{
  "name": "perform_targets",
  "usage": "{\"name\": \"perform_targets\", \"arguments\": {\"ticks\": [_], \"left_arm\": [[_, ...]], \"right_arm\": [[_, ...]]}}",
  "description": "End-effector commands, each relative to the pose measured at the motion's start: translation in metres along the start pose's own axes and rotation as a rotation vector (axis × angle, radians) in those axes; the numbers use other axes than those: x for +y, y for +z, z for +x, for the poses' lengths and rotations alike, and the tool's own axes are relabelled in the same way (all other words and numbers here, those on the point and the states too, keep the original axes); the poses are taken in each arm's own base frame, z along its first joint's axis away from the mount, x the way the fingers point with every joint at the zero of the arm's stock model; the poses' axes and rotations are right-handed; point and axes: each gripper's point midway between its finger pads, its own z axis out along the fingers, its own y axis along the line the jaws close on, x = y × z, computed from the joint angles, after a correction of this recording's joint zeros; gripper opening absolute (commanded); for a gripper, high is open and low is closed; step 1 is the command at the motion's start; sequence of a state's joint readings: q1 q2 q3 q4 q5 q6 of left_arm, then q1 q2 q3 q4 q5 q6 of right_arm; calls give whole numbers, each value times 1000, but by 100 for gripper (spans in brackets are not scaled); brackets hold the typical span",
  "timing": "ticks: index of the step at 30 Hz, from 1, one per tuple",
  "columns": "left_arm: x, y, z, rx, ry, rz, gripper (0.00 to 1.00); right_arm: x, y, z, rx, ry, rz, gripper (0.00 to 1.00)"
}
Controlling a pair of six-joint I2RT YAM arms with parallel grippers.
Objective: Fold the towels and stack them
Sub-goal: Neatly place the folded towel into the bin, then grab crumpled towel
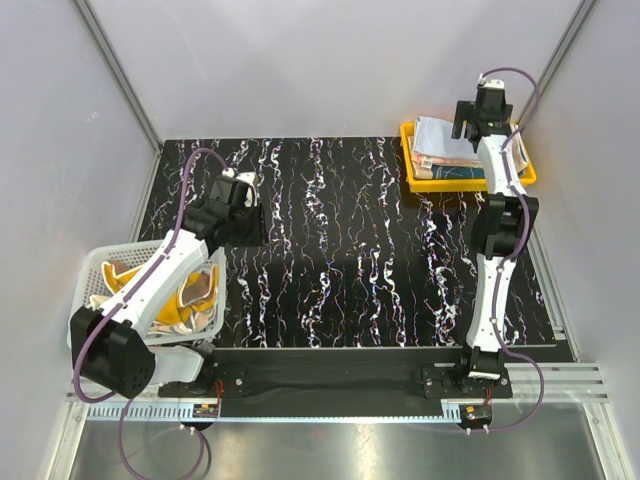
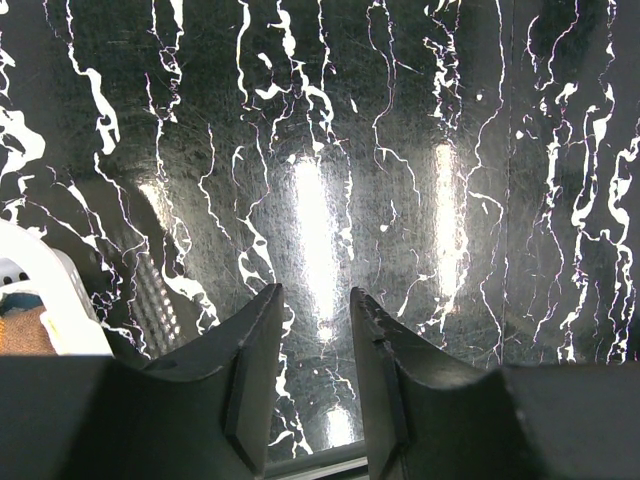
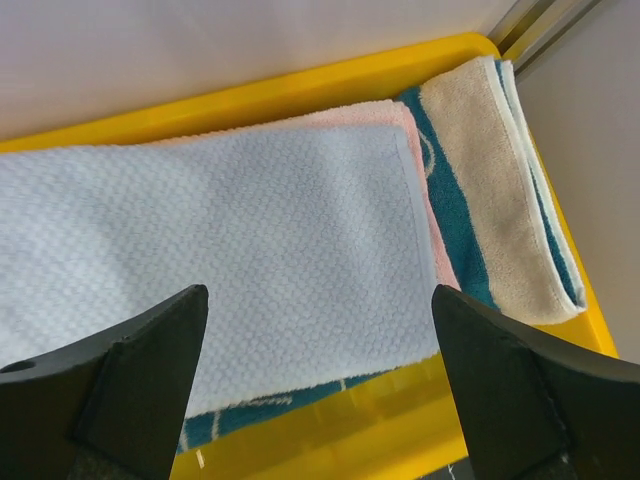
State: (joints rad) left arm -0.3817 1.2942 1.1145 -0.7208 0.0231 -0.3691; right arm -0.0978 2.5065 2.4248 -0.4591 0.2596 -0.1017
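I see the black, white-veined marble-look table [image 1: 340,250] mid-frame. White mesh basket [image 1: 95,260] lower left, crumpled orange-yellow towel [image 1: 185,302] inside. Yellow plastic tray [image 1: 455,185] upper right holds a flat folded stack: waffle-weave white towel [image 3: 230,250] on top, pink towel [image 3: 428,215] and teal-beige terry towel [image 3: 480,170] underneath. Right gripper [image 3: 318,300] spread wide over the stack, empty. Left gripper [image 2: 315,292] part-spread over bare table, empty.

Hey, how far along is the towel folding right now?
Done: white towel folded atop pink towel and teal towel in the yellow tray. In hand: nothing; right pincer open above that stack, left pincer empty over the table. Left: crumpled towels in the basket.
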Motion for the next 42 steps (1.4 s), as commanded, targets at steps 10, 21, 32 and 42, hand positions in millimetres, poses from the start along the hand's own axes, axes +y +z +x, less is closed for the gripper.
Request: {"name": "perform_targets", "arguments": {"ticks": [10, 21, 32, 42], "left_arm": [[14, -14, -24, -122, -91, -83, 43], [181, -65, 2, -260, -715, -701, 70], [277, -18, 49, -101, -1031, -954, 66], [299, -2, 64, -16, -1036, -1030, 56]], "right_arm": [[51, -153, -66, -94, 273, -241, 100], [235, -309, 65, 99, 148, -678, 100], [276, -380, 109, 166, 48, -845, 100], [282, -386, 119, 176, 23, -861, 100]]}}
